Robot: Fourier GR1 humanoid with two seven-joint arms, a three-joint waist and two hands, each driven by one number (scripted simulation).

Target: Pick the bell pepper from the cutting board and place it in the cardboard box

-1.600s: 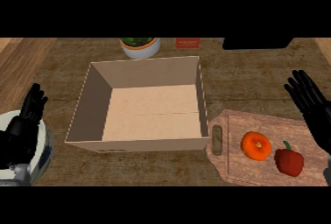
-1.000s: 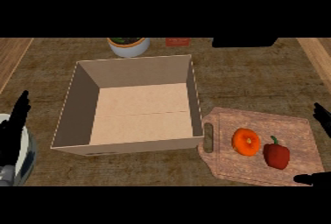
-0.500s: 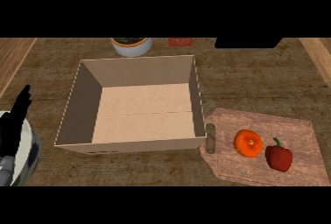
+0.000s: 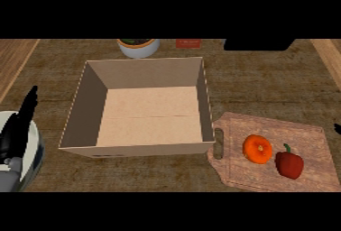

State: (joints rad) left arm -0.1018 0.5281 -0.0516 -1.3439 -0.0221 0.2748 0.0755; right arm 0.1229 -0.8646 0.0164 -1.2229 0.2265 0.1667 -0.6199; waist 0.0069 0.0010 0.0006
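A red bell pepper (image 4: 290, 164) lies on the right part of the wooden cutting board (image 4: 250, 125), beside a round orange fruit (image 4: 257, 149). The open cardboard box (image 4: 90, 113) stands left of the board with nothing inside. My left hand (image 4: 13, 137) shows at the view's left edge, fingers straight and pointing up, open and holding nothing, well clear of the box. Of my right hand (image 4: 337, 128) only a small black tip shows at the right edge, above and right of the pepper and apart from it.
Behind the box stand a white pot with a plant (image 4: 138, 46), a small red item (image 4: 188, 43) and a black object (image 4: 258, 44). Lighter wood strips run along the counter's left and right sides.
Only the right hand has drawn outward and down. The right hand left the view and now only its tip shows at the right edge. Pepper, board and box have not moved on the counter.
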